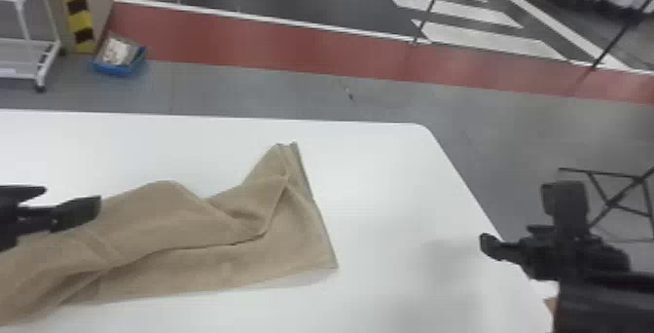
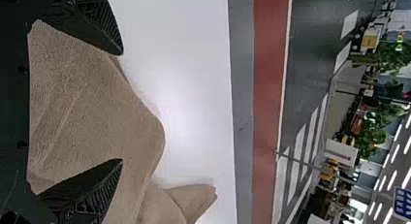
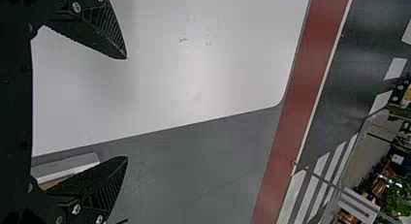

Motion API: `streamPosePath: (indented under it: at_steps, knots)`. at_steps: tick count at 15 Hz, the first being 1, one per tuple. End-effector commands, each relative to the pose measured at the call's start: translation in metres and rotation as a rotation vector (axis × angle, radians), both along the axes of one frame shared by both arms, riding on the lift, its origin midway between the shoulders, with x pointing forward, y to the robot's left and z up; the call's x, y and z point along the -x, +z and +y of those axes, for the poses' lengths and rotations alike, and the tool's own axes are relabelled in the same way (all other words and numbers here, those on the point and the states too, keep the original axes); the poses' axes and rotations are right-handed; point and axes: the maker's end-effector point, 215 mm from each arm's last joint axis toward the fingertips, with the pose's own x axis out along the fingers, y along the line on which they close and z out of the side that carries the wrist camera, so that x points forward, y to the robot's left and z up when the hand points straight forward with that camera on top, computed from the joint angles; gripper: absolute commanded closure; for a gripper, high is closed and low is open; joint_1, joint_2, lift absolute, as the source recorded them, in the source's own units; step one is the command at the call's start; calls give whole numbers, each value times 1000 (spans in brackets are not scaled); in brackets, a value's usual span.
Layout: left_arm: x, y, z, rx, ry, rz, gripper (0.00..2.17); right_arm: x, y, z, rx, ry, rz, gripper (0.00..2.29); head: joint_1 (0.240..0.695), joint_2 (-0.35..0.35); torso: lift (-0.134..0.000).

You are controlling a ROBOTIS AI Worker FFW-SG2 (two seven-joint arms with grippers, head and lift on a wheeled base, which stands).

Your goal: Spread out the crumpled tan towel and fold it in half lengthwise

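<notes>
- In the head view, I'm seeing the tan towel (image 1: 194, 225) lying rumpled on the white surface (image 1: 389, 186), stretching from the view's left edge to about the middle, with deep folds running along it. Its right end is forming a long, slanting hem between a far, pinched-looking corner and a near, flatter one.
- The left gripper (image 1: 71, 197) is hovering around the towel's left part, its jaws standing apart — whether they're touching the cloth, I can't tell.
- The right gripper (image 1: 508, 236) is hanging well apart from the towel, near the surface's right side.
- Behind the surface, a blue bin (image 1: 119, 69) is sitting on the floor near a white cart (image 1: 38, 40), and a red strip (image 1: 243, 40) is crossing the floor.
- In the left wrist view, the left gripper (image 2: 121, 106) is keeping its jaws wide apart, and a broad stretch of towel is showing between them.
- In the right wrist view, the right gripper (image 3: 127, 107) is holding nothing — its jaws are spreading wide, with the surface's side edge running between them.
</notes>
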Motion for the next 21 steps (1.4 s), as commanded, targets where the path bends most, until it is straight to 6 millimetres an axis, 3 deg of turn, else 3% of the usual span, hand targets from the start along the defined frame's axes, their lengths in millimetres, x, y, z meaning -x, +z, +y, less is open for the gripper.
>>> streamPosePath:
  at_steps: [1,5,8,9,11,14,15,16,17,19,21]
  knots:
    - [-3,-16,23,-54,11,35,144,1,0,-2,4,1,0,164,695,-350,-124]
    - [1,-41,56,-110,46,113,154,-2,-3,2,1,12,1,164,695,-350,-124]
    - [8,-46,58,-106,37,149,245,-3,-4,3,1,14,3,164,695,-350,-124]
    - [9,-46,59,-106,38,151,448,-3,-5,3,0,15,3,164,695,-350,-124]
    - [12,-42,54,-93,21,144,1069,-1,-5,1,2,9,5,164,695,-350,-124]
    - [16,-45,56,-98,27,164,1089,2,-6,-1,-1,5,5,164,695,-350,-124]
    - [17,-46,58,-102,29,166,1193,2,-6,-1,-3,5,6,164,695,-350,-124]
    - [16,-43,59,-109,33,158,1679,2,-6,-1,-4,4,5,164,695,-350,-124]
    - [15,-38,61,-122,50,144,1841,3,-6,-2,-2,4,6,164,695,-350,-124]
    - [13,-18,61,-144,74,88,1848,2,-5,-2,-2,5,4,164,695,-350,-124]
    - [2,25,65,-193,122,-18,1848,2,-5,-2,-3,6,1,164,695,-350,-124]
